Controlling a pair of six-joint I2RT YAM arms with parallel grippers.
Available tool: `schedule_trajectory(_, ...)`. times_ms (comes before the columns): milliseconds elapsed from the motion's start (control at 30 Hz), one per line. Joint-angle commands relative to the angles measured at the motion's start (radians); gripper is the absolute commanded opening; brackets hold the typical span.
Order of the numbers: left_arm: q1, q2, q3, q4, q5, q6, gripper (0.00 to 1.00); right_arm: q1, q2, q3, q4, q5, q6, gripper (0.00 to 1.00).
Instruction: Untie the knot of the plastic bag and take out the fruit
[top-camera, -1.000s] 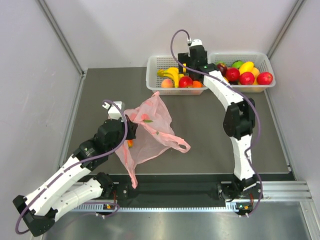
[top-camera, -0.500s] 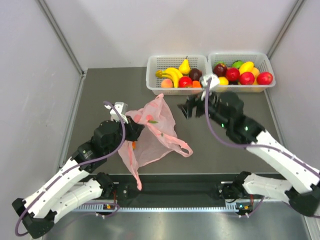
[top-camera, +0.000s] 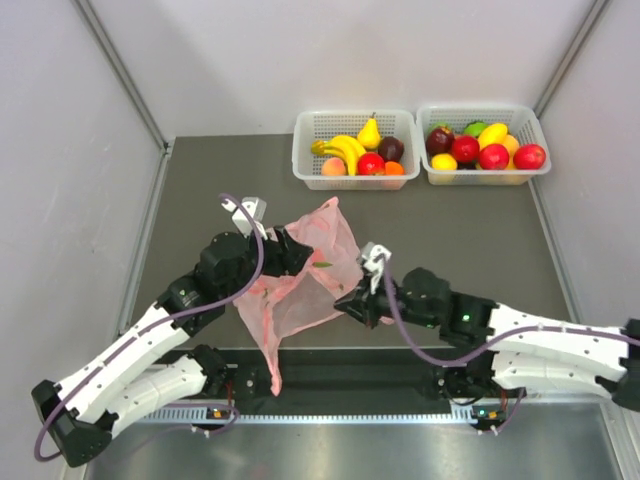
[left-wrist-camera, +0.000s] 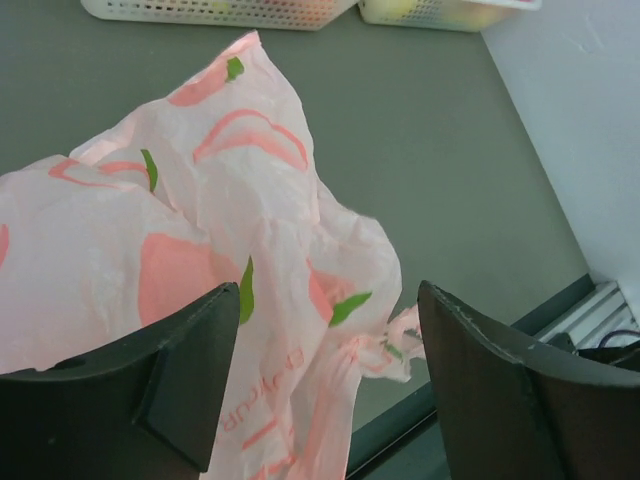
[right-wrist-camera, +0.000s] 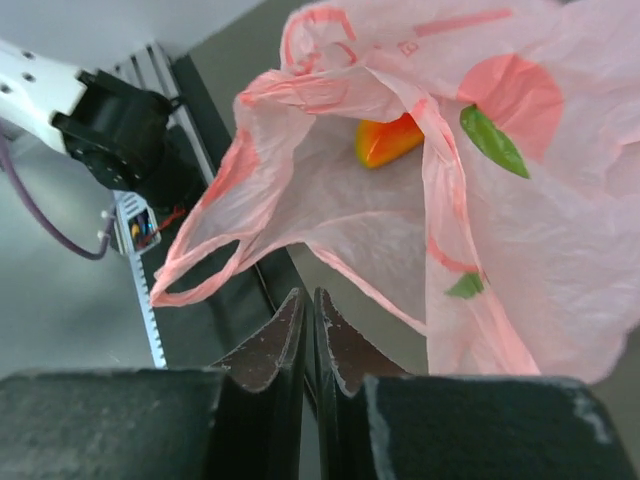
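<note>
Above the surface (top-camera: 450, 230) between the arms the plastic bag (top-camera: 330, 230) hangs crumpled, mouth gaping, handles loose: the knot looks undone. The left claw (left-wrist-camera: 328, 300) spreads wide above it, empty; the right claw (right-wrist-camera: 312, 300) is closed at its rim, perhaps pinching film. One orange-red fruit (right-wrist-camera: 388, 140) sits inside, not yet out.

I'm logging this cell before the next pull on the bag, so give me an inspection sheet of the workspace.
Surface: dark grey matte tabletop.
Job's things: thin crumpled pink plastic bag, mouth open; orange-red toy fruit inside; knot not made out.
Clutter: two white mesh baskets of toy fruit at far edge.
Tools: left tool open over bag; right tool shut at bag's rim, grip unclear.
Cables: purple cable looped along each arm.
Surroundings: plain white walls.
</note>
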Motion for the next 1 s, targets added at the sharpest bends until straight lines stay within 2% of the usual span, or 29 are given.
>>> schedule_trajectory(0, 0.001, -0.024, 0.066, 0.015, -0.078, -0.028, 0.78, 0.066, 0.145, 0.002, 0.187, 0.116, 0.041, 0.05)
schedule_trajectory(33, -0.001, -0.03, 0.085, -0.011, -0.102, -0.034, 0.81, 0.096, 0.225, 0.007, 0.222, 0.139, 0.047, 0.03)
schedule_trajectory(67, -0.001, -0.05, 0.092, -0.053, -0.133, -0.034, 0.89, 0.11, 0.268, 0.019, 0.253, 0.151, 0.047, 0.02)
schedule_trajectory(100, 0.001, -0.059, 0.096, -0.089, -0.223, -0.042, 0.92, 0.121, 0.308, 0.027, 0.31, 0.182, 0.05, 0.01)
schedule_trajectory(233, 0.001, -0.085, 0.167, -0.331, -0.428, -0.133, 0.96, 0.167, 0.481, 0.088, 0.381, 0.234, 0.067, 0.02)
schedule_trajectory(400, 0.001, -0.111, 0.181, -0.587, -0.508, -0.238, 0.99, 0.178, 0.577, 0.131, 0.422, 0.344, 0.089, 0.13)
schedule_trajectory(433, 0.001, -0.116, 0.175, -0.618, -0.509, -0.285, 0.99, 0.176, 0.598, 0.133, 0.443, 0.361, 0.095, 0.18)
schedule_trajectory(500, 0.001, -0.132, 0.133, -0.673, -0.483, -0.334, 0.99, 0.178, 0.618, 0.133, 0.47, 0.407, 0.096, 0.2)
schedule_trajectory(533, 0.001, -0.14, 0.112, -0.683, -0.451, -0.382, 0.99, 0.178, 0.635, 0.133, 0.494, 0.423, 0.098, 0.25)
schedule_trajectory(733, 0.001, -0.215, -0.085, -0.628, -0.4, -0.459, 0.99, 0.178, 0.675, 0.145, 0.549, 0.461, 0.074, 0.28)
schedule_trajectory(967, 0.001, -0.156, -0.082, -0.551, -0.457, -0.421, 0.99, 0.178, 0.672, 0.156, 0.536, 0.47, 0.051, 0.3)
